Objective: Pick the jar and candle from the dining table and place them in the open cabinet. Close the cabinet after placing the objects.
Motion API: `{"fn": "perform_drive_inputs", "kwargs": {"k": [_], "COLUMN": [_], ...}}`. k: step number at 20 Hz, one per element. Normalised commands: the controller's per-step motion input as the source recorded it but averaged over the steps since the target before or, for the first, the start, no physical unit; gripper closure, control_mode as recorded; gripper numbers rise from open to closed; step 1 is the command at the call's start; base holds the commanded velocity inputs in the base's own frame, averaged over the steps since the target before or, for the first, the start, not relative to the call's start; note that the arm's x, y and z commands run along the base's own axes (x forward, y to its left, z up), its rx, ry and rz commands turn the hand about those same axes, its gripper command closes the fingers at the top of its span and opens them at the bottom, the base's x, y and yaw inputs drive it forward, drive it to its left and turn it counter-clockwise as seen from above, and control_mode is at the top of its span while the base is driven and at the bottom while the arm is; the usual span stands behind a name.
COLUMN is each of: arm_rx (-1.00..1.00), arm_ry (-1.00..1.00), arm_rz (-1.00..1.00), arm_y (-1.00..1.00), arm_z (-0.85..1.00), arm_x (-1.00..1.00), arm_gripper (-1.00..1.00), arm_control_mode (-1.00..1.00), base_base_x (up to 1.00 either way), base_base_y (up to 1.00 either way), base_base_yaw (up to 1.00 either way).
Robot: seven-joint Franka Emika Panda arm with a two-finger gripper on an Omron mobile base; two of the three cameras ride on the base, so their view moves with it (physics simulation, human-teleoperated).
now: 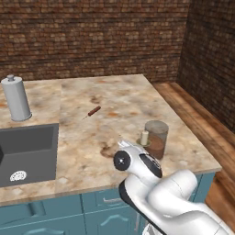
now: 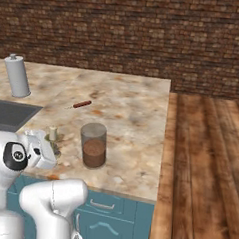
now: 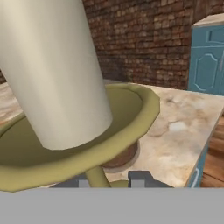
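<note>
The candle [image 3: 57, 70], a cream stub in a yellow-brass dish holder [image 3: 131, 113], looms large in the hand view, and its thin stem runs down between my fingertips. My gripper [image 3: 111, 181] is open around the candle at that stem. From the base cameras the candle [image 1: 144, 137] [image 2: 52, 134] stands low over the dining table [image 1: 114, 96] near its front edge, with my white hand right in front of it. The jar [image 1: 156, 139] [image 2: 94, 146], clear glass with brown inside, stands just to the candle's right, apart from it. A teal arched-panel door [image 3: 208, 61] shows far off.
A tall grey metal canister [image 1: 16, 98] [image 2: 17, 76] stands at the back left by the dark sink [image 1: 27, 151]. A thin reddish-brown stick [image 1: 94, 110] [image 2: 82, 104] lies mid-table. Brick walls rise behind, and wooden floor [image 2: 204, 162] runs along the table's right side.
</note>
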Motion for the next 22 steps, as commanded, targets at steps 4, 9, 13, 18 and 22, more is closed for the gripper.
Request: {"fn": "perform_drive_inputs", "kwargs": {"k": [4, 9, 13, 18, 22], "arm_rx": [-0.01, 0.0, -0.05, -0.03, -0.01], "arm_ry": [0.01, 0.0, 0.0, 0.0, 0.0], "arm_rz": [0.0, 0.0, 0.0, 0.0, 0.0], "arm_y": [0.0, 0.01, 0.0, -0.11, -0.03], "arm_z": [0.01, 0.07, 0.64, 0.7, 0.15], "arm_x": [0.0, 0.0, -0.13, -0.16, -0.06], "arm_gripper": [1.0, 1.0, 1.0, 1.0, 1.0], "arm_control_mode": [-1.0, -1.0, -1.0, -1.0, 1.0], "base_base_x": [0.0, 0.0, 0.0, 0.0, -0.18], "base_base_y": [0.0, 0.0, 0.0, 0.0, -0.31], "base_base_yaw": [0.0, 0.0, 0.0, 0.0, -0.03]}}
